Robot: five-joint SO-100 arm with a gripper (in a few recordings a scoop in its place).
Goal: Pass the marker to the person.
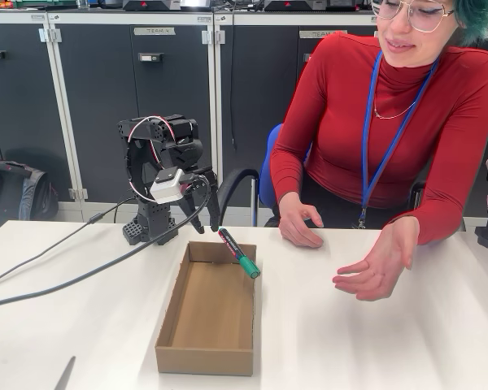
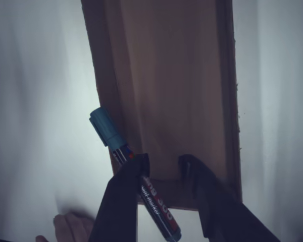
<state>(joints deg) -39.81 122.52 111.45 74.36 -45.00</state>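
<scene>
Gripper (image 2: 164,169) open astride box (image 1: 172,321) end; wrist view alone shows marker (image 2: 134,171) touching one finger

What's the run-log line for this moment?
stage: pre-grasp | gripper: jaws open, above marker | marker: leaning on cardboard box rim, green cap down | person's open hand: waiting, palm up

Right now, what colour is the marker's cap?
Green, clearest in the fixed view: the marker has its cap at the lower end.
</scene>
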